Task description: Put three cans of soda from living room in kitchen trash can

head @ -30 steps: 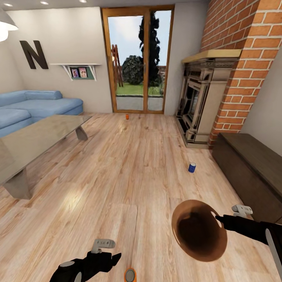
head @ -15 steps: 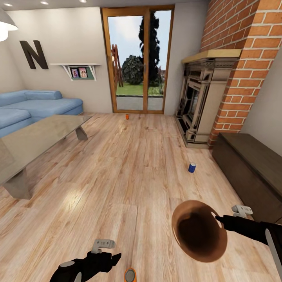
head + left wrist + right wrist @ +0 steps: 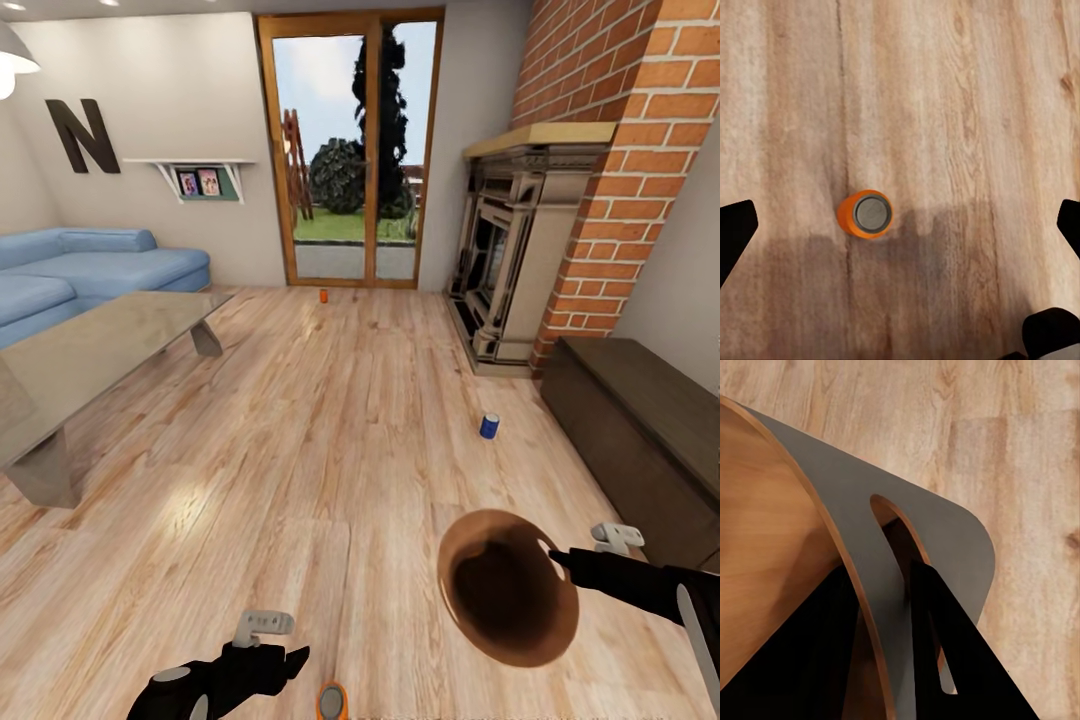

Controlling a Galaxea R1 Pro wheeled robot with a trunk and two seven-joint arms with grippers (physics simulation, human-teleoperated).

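An orange soda can (image 3: 331, 700) stands upright on the wood floor at the picture's bottom edge, just right of my left gripper (image 3: 297, 660). In the left wrist view its grey top (image 3: 871, 213) lies between the wide-apart fingertips (image 3: 735, 231), so that gripper (image 3: 900, 225) is open above it. My right gripper (image 3: 556, 558) is shut on the rim of the brown trash can (image 3: 508, 586), which hangs tilted with its dark inside showing; the fingers (image 3: 945, 630) clamp the rim (image 3: 862, 562). A blue can (image 3: 489, 426) stands mid-floor. Another orange can (image 3: 324, 295) stands by the glass door.
A glass-topped coffee table (image 3: 90, 360) and blue sofa (image 3: 100, 265) take up the left. The stone fireplace (image 3: 515, 260) with its brick chimney (image 3: 630, 120) and a dark wood cabinet (image 3: 640, 430) line the right. Open plank floor runs up the middle to the door (image 3: 350, 150).
The whole picture has shifted very slightly, so the camera moved a little. Both arms, the trash can and the cans hold their places.
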